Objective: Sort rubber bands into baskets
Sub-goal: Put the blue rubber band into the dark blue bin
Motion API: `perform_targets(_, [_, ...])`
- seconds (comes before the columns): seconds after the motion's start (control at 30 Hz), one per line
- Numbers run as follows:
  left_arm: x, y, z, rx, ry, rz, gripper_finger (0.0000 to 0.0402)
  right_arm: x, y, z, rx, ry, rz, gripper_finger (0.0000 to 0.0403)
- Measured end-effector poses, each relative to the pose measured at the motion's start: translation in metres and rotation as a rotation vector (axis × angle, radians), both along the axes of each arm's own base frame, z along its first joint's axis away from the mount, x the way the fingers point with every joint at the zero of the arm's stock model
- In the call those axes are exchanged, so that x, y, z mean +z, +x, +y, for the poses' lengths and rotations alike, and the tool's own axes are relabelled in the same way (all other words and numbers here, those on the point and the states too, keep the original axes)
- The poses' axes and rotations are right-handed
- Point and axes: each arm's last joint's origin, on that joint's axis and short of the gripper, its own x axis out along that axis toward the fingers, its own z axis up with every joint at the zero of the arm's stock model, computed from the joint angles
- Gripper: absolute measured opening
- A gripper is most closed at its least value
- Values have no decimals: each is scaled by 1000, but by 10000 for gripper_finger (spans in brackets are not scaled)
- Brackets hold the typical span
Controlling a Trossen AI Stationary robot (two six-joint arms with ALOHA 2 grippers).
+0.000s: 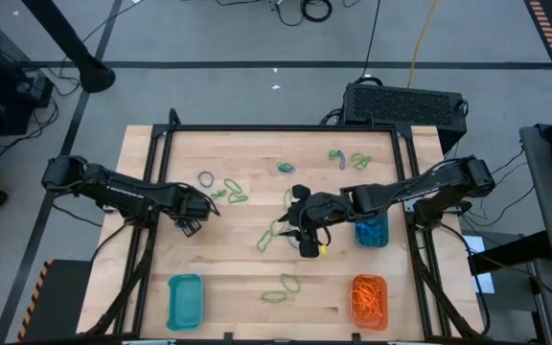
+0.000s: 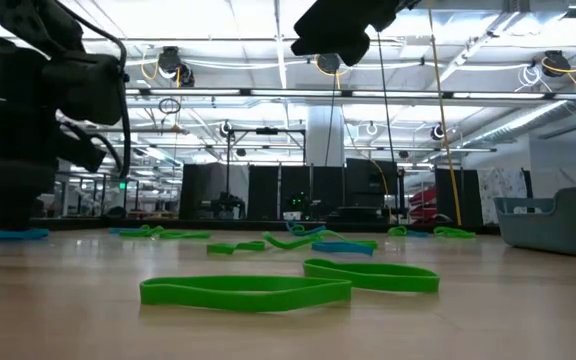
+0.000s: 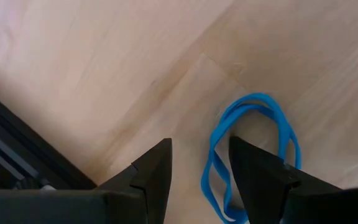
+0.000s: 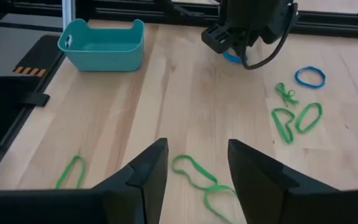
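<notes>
Blue elastic rubber band (image 3: pixel 252 155) lies on the pale wooden table (image 3: pixel 104 74), partly between the spread fingers of the left gripper (image 3: pixel 199 163). Beyond the right gripper (image 4: pixel 194 163), also spread, green rubber bands (image 4: pixel 194 173) lie beneath; a teal plastic basket (image 4: pixel 102 45) stands farther off.

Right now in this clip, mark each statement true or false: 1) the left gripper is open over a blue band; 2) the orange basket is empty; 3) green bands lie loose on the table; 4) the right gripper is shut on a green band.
1) True: the left gripper is open, with a blue rubber band beside one finger.
2) False: the orange basket holds a pile of orange bands.
3) True: green rubber bands lie on the bare wood.
4) False: the right gripper is open and holds nothing.
</notes>
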Motion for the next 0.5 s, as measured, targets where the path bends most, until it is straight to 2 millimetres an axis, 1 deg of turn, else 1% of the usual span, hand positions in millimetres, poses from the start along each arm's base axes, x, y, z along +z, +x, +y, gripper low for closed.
perform_targets(0.37, [2, 4, 0, -28, -1, -21, 165, 0, 0, 0, -1, -4, 1, 160])
perform_targets(0.43, [2, 4, 0, -28, -1, -22, 155, 0, 0, 0, -1, -4, 2, 160])
perform_targets(0.5, [2, 4, 0, -28, -3, -26, 136, 0, 0, 0, -1, -5, 3, 160])
